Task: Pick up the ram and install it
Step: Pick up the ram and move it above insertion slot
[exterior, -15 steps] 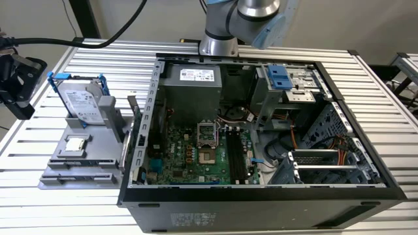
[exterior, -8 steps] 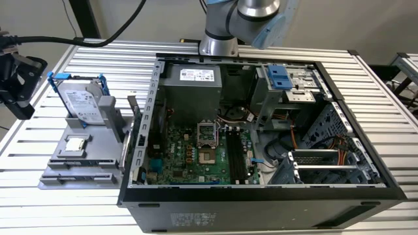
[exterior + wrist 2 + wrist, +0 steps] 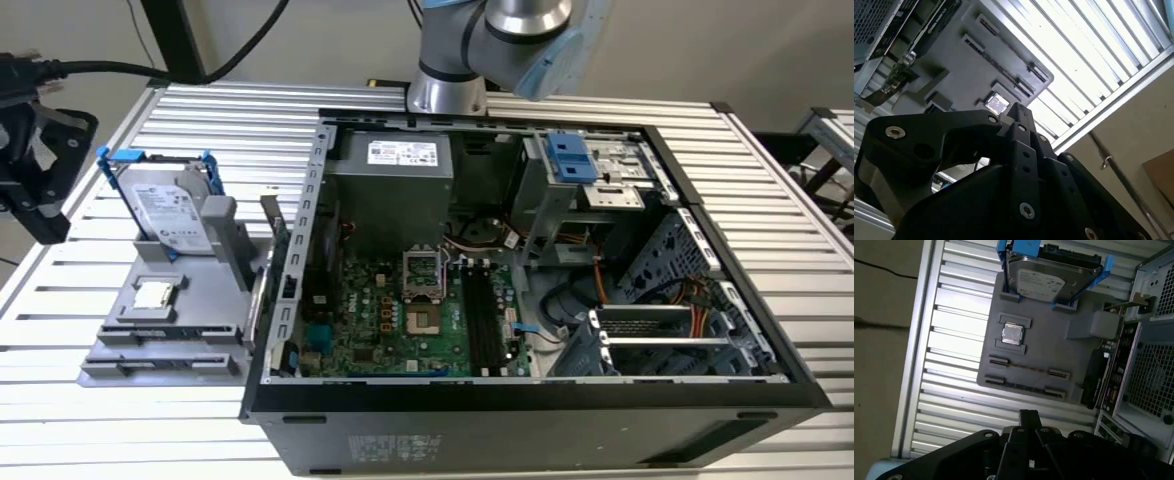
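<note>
Claw [image 3: 1028,415] near grey tray [image 3: 1054,342] edge; ram [image 3: 1026,368] perhaps edge-on.

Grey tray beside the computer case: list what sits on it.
On the grey tray: a hard drive in a blue bracket, a small silver chip, and the ram standing on edge. The drive covers the tray beneath it.

Ribbed aluminium worktop [image 3: 120,420] runs right across, its slats catching the light, and in the first wrist view there's a hard white glare [image 3: 959,325] on them. Behind it in the exterior view, a plain pale wall [image 3: 334,40]. Off at the exterior view's right, the corner of a second slatted table [image 3: 830,135]. Past the worktop's edge, dull beige floor [image 3: 884,315], with a thin dark cable [image 3: 879,267] trailing across it.
</note>
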{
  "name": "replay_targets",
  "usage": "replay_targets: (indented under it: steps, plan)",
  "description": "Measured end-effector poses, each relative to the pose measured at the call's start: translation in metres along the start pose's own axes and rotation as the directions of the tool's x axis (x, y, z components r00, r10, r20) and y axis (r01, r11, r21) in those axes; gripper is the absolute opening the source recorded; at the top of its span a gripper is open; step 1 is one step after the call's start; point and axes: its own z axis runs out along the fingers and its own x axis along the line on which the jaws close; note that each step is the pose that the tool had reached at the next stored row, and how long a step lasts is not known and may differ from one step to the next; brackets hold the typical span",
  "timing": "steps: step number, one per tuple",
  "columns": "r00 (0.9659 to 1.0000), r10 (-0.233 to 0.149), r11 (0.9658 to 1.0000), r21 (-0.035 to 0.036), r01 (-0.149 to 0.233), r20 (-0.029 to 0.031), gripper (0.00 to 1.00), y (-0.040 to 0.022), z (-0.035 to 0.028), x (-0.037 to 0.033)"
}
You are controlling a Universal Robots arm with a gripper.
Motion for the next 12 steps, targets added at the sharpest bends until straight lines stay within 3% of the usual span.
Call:
replay_targets:
  steps: [3, 7, 10, 12]
  plan:
    - [0.9986, -0.054, 0.9986, -0.0006, 0.054, 0.0006, 0.0, 0.0, 0.0, 0.0]
    - [0.9929, -0.119, 0.9929, -0.0014, 0.119, 0.0016, 0.0, 0.0, 0.0, 0.0]
    - [0.9865, -0.164, 0.9865, -0.0019, 0.164, 0.0023, 0.0, 0.0, 0.0, 0.0]
    - [0.9802, -0.198, 0.9802, -0.0022, 0.198, 0.0027, 0.0, 0.0, 0.0, 0.0]
